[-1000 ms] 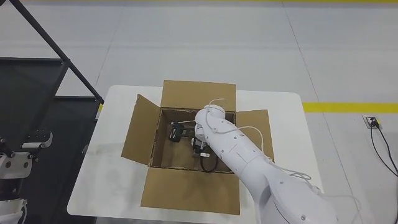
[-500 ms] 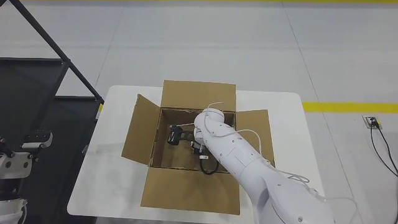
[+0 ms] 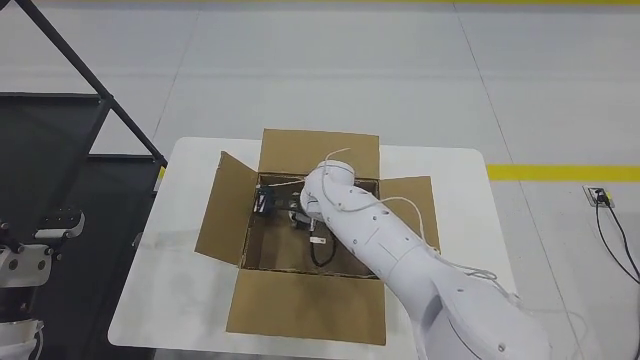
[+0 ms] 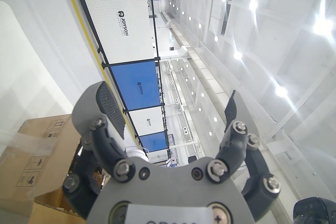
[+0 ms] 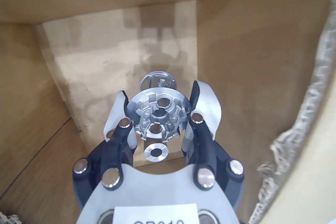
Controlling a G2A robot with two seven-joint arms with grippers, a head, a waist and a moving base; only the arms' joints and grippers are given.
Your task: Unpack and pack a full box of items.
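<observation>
The right pincer (image 5: pixel 158 97) gripped a metal part (image 5: pixel 157 114) across its disc rim, inside the box (image 5: pixel 236 38) on the tabletop (image 3: pixel 180 260). It looked rigid, weighty and slick, so a rim grip seemed soundest. The left pincer (image 4: pixel 168 99) stood wide, holding nothing.

The box (image 3: pixel 290 150) was plain brown cardboard, matt, its torn edges rough and fibrous, with a strip of clear glossy tape (image 4: pixel 34 142) on one flap. The metal part (image 5: pixel 157 112) was bright machined metal with a satin sheen. The right end effector (image 5: pixel 158 93) had smooth white fingers (image 5: pixel 210 104) on black links. The left end effector (image 4: pixel 168 93) carried ribbed black pads (image 4: pixel 110 109). The table (image 3: pixel 165 280) was smooth and white.
</observation>
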